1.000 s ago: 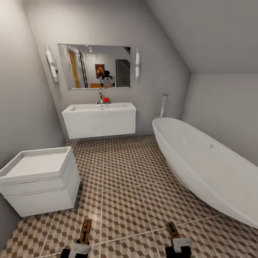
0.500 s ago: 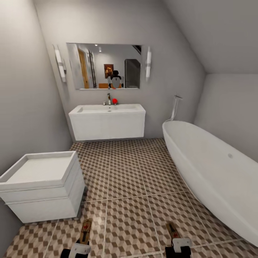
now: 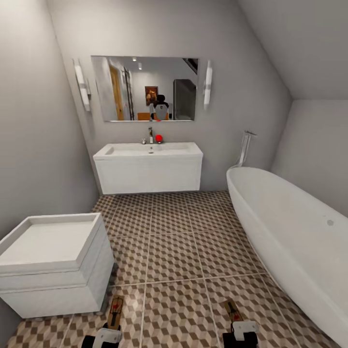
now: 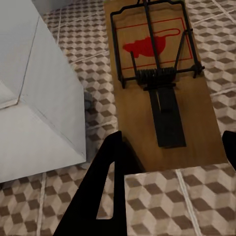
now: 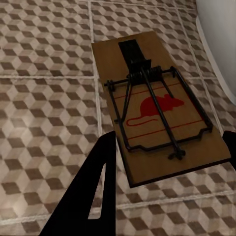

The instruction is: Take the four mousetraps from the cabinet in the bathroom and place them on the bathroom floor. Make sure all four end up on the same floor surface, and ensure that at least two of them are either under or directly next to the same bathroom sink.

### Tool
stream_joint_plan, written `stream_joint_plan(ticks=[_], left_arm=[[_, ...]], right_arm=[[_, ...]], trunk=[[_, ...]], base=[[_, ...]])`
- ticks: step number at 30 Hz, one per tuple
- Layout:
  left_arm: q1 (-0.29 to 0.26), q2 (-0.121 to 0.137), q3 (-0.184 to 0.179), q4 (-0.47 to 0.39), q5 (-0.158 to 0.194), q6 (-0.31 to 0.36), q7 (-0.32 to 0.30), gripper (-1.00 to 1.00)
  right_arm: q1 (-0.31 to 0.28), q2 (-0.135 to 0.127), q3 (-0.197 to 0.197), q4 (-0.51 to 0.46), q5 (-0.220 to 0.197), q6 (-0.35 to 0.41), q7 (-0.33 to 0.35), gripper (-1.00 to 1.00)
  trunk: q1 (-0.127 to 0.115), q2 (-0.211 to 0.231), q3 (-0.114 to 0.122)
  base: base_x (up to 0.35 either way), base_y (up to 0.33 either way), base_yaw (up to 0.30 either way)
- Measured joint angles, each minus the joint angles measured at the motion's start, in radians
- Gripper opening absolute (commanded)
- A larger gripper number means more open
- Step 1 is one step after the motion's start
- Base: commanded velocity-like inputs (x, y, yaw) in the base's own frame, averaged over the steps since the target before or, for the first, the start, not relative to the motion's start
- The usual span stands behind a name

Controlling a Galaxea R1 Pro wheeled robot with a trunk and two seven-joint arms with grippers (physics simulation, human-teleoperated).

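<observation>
With each gripper clamped on a mousetrap, left gripper (image 3: 110, 332) and right gripper (image 3: 240, 329) at frame bottom, drive to the sink (image 3: 149, 166) upper centre, lower both flat onto bathroom floor (image 3: 176, 251).

Two wooden mousetraps above cube-patterned bathroom floor (image 3: 179, 251)
Left mousetrap (image 3: 116, 311) and right mousetrap (image 3: 232, 311), each a brown board with dark wire and a red mouse print.

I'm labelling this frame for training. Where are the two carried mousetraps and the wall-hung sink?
Left mousetrap (image 4: 162, 83), left wrist view: on the bare wood beside the spring.
Right mousetrap (image 5: 157, 105), right wrist view: on its red mouse mark.
Sink (image 3: 147, 171), head view: on the white front panel of its cabinet.
</observation>
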Motion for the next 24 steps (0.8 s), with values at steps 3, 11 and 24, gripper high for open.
stream_joint_plan(ticks=[3,11,24], left_arm=[[0.0,0.0,0.0,0.0,0.0,0.0,0.0,-1.0],[0.0,0.0,0.0,0.0,0.0,0.0,0.0,-1.0],[0.0,0.0,0.0,0.0,0.0,0.0,0.0,-1.0]], right_arm=[[0.0,0.0,0.0,0.0,0.0,0.0,-0.001,-1.0],[0.0,0.0,0.0,0.0,0.0,0.0,-0.001,-1.0],[0.0,0.0,0.0,0.0,0.0,0.0,0.0,-1.0]], trunk=[[0.0,0.0,0.0],[0.0,0.0,0.0],[0.0,0.0,0.0]], base=[[0.339,0.0,0.006],[0.339,-0.055,0.016],[0.333,-0.102,0.032]])
